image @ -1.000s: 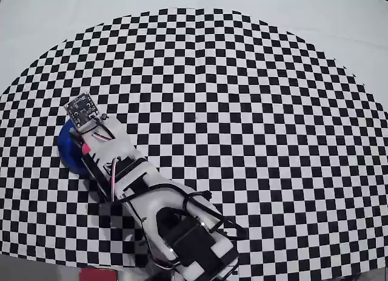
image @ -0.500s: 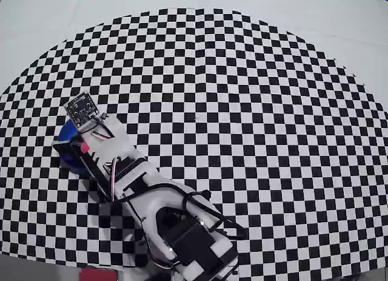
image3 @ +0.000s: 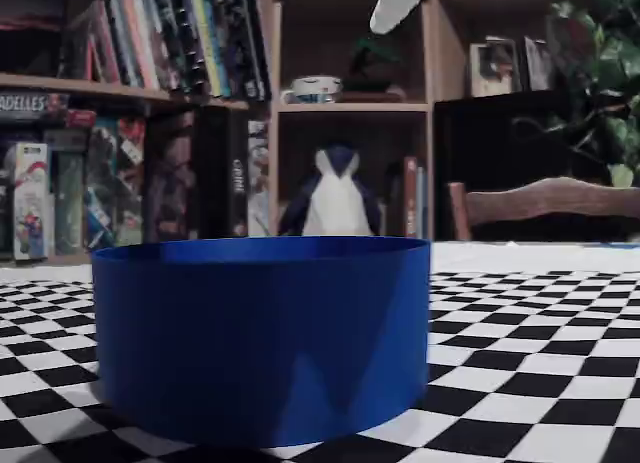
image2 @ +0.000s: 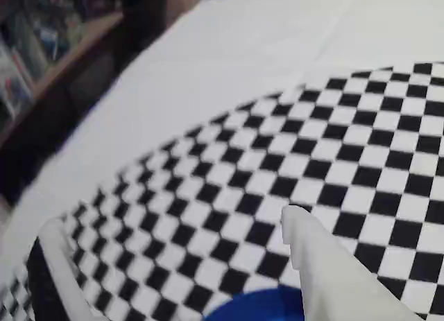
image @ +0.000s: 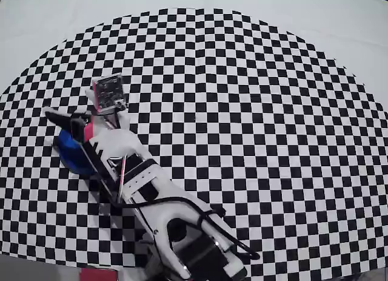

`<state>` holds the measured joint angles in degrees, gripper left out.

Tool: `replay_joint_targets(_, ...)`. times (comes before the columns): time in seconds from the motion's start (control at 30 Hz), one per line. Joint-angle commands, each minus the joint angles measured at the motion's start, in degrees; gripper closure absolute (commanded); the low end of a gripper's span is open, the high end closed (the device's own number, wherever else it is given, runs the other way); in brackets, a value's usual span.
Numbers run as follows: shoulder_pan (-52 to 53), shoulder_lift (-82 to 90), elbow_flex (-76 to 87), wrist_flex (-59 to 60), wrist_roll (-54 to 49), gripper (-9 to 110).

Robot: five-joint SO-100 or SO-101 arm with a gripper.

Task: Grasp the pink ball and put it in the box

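The blue round box fills the foreground of the fixed view; its inside is hidden there. In the overhead view the box lies at the left, half covered by the arm. My gripper hangs well above it, jaws wide apart with nothing between them. The wrist view shows the gripper with only checkered cloth and the box's rim in the gap. One white fingertip shows at the top of the fixed view. No pink ball is clearly visible; a small pink patch by the gripper cannot be identified.
A black-and-white checkered mat covers the white table. Bookshelves, a toy penguin and a wooden chair stand behind the table in the fixed view.
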<state>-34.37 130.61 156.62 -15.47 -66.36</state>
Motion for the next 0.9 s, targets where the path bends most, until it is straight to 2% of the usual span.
replay_joint_targets(0.0, 3.6, 5.9, -1.8, -0.6, 13.6, 82)
replay_joint_targets(0.17, 13.3, 13.8, -2.4, 7.8, 31.6, 101)
replay_joint_targets(0.37, 26.1, 24.1, -2.4, 26.4, 49.0, 101)
replay_joint_targets(0.53, 30.2, 28.9, -2.2, 39.5, 59.1, 101)
replay_joint_targets(0.7, 31.1, 38.1, 0.4, 54.1, 65.9, 101)
replay_joint_targets(0.87, 32.3, 45.1, 6.9, 59.7, 67.8, 101)
